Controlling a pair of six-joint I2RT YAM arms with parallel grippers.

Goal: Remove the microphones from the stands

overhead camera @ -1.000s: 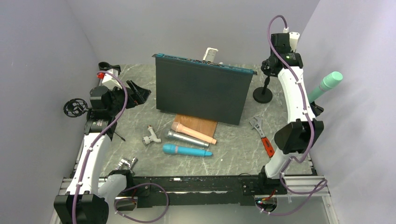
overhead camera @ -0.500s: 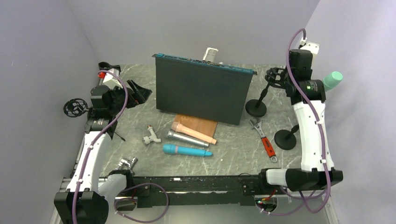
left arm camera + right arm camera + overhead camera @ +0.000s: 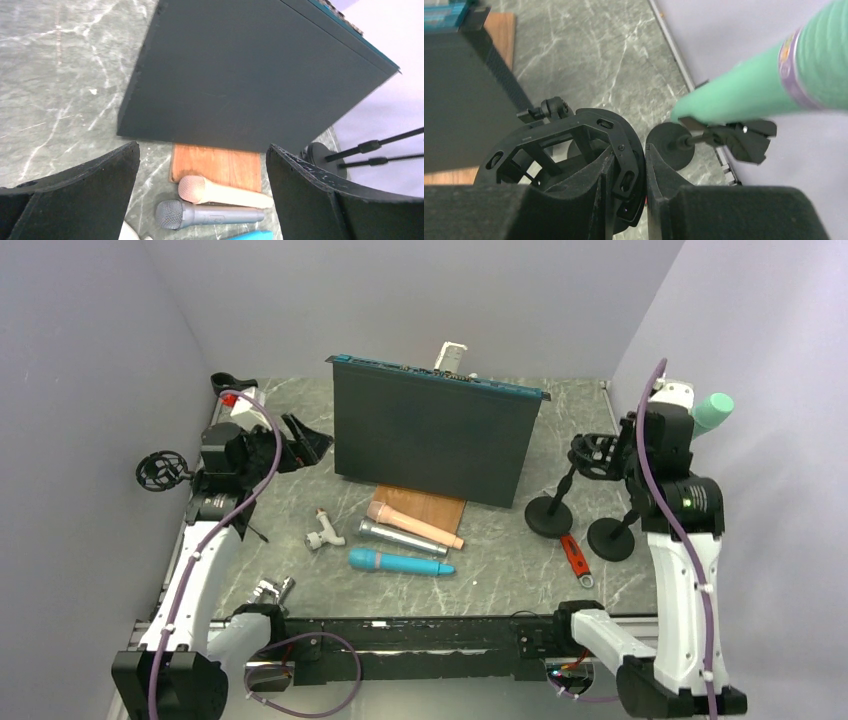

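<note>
On my overhead feed the left end effector [image 3: 301, 440] hangs at about 9 o'clock of the tabletop [image 3: 500, 570]. Its fingers are spread wide apart with nothing between them. Its wrist camera looks through that gap at the dark box [image 3: 250, 75], which stands across the middle of the tabletop.

At the box's 6 o'clock side lies a wooden board [image 3: 425, 502]. The pink microphone [image 3: 415, 525] rests across the board's near edge. The grey microphone [image 3: 400, 538] lies just beside it, and the blue microphone [image 3: 400, 562] lies nearer the arm bases. All three lie flat with their heads toward 9 o'clock.

Further right, a second stand carries a black shock mount [image 3: 597, 453]. Its base [image 3: 549, 515] sits at 5 o'clock of the box and its pole leans toward 1 o'clock. The right end effector [image 3: 625, 455] is clamped on that shock mount, and its wrist view shows the ring's rim pinched between the two fingers. An orange-handled wrench [image 3: 573, 555] lies at 6 o'clock of the two stand bases.

The green microphone [image 3: 712, 410] sits in the clip [image 3: 739, 137] of its stand [image 3: 612, 538] at the 3 o'clock edge. It is tilted, wide end up toward 1 o'clock, close to the right wall (and clear of the right fingers).
</note>
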